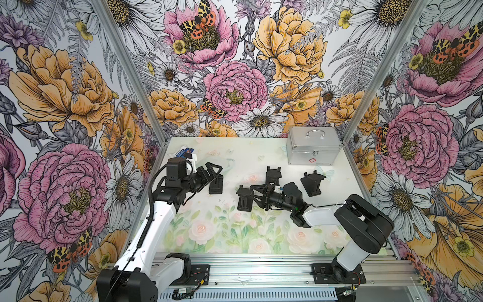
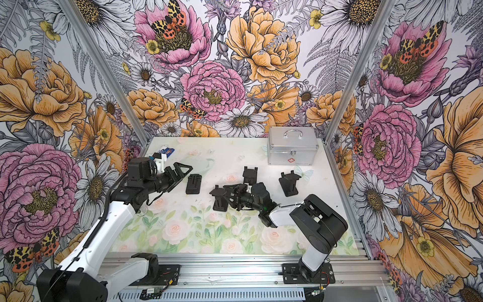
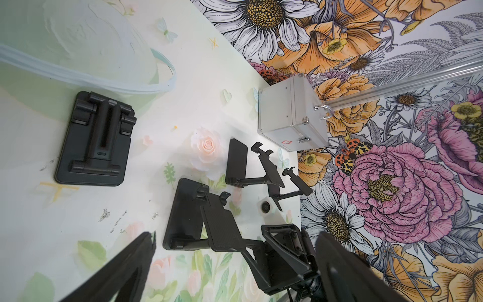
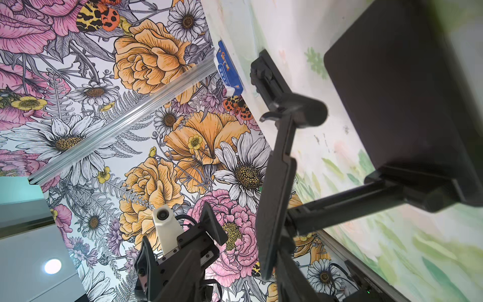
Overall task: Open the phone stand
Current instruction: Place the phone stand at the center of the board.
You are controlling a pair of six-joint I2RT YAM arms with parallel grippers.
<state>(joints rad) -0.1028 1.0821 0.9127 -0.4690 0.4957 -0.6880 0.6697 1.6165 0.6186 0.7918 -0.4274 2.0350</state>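
Note:
An unfolded black phone stand rests mid-table, its base flat and its plate raised on an arm. My right gripper is at that plate with its jaws apart. The plate's edge lies beside one finger, and the other finger is clear of it. A folded flat phone stand lies further left. My left gripper hovers open beside it, holding nothing.
Two more unfolded stands are behind and to the right of my right gripper. A silver case with a handle sits in the back right corner. A blue and white packet lies at the back left.

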